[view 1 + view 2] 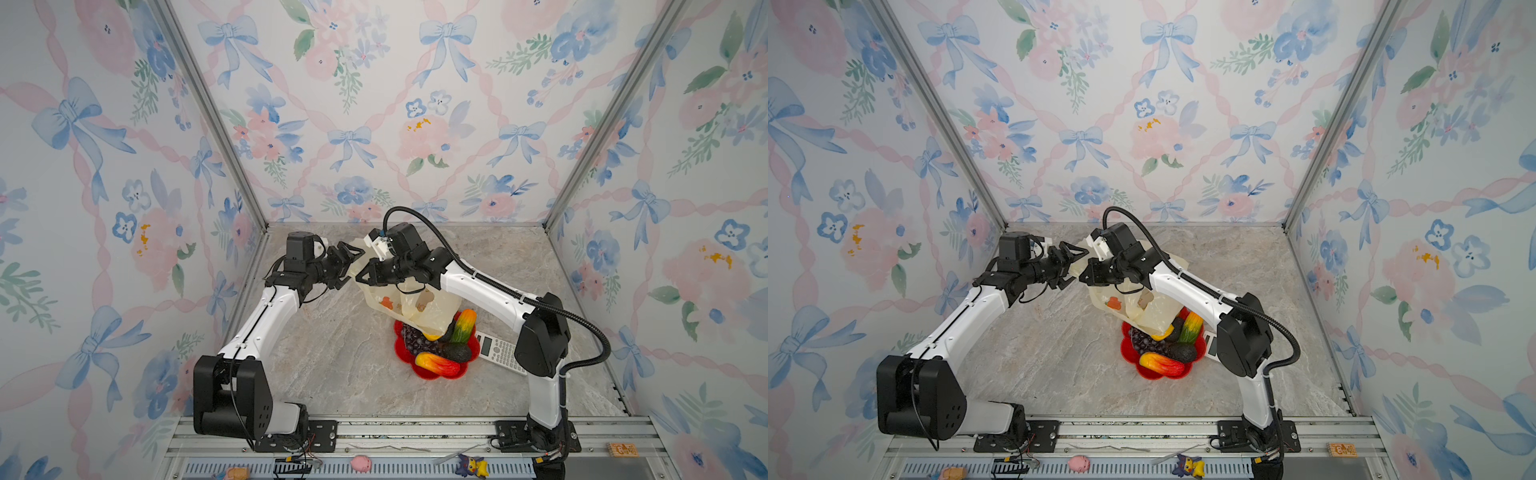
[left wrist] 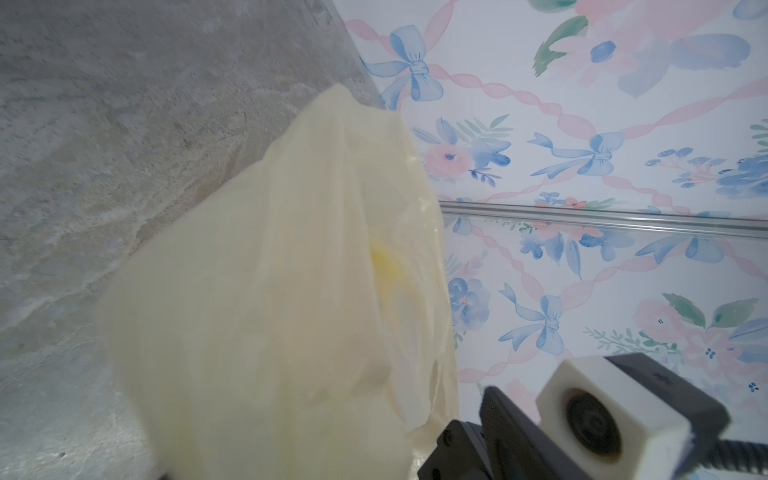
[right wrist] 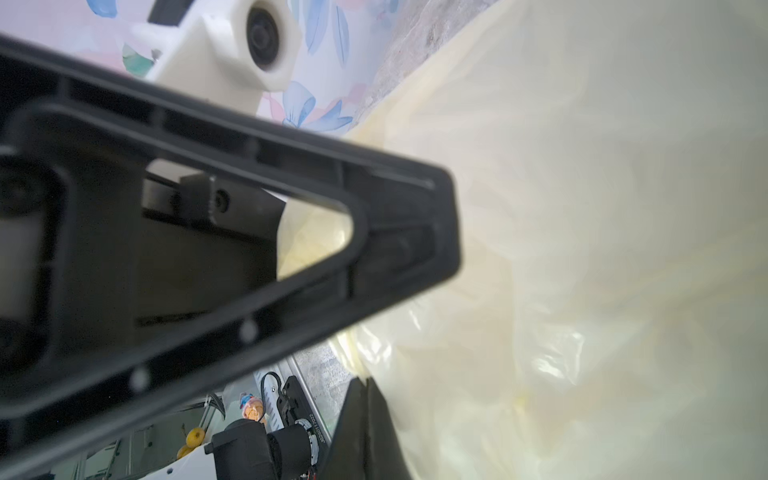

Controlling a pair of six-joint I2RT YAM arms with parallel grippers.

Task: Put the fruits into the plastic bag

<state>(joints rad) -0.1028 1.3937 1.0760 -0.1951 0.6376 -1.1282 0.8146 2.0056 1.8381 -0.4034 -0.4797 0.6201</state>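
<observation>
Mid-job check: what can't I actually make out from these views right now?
- Plastic bag contents: in both top views the right arm covers its mouth; wrist views show only blurred film.
- Far side of the red dish: top views, the bag drapes over it.
- Calculator: right arm hides one end.
- Whether the left gripper touches the bag: too small.

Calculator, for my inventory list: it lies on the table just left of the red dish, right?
No. Both top views show the calculator on the table just right of the red dish, not left of it.
</observation>
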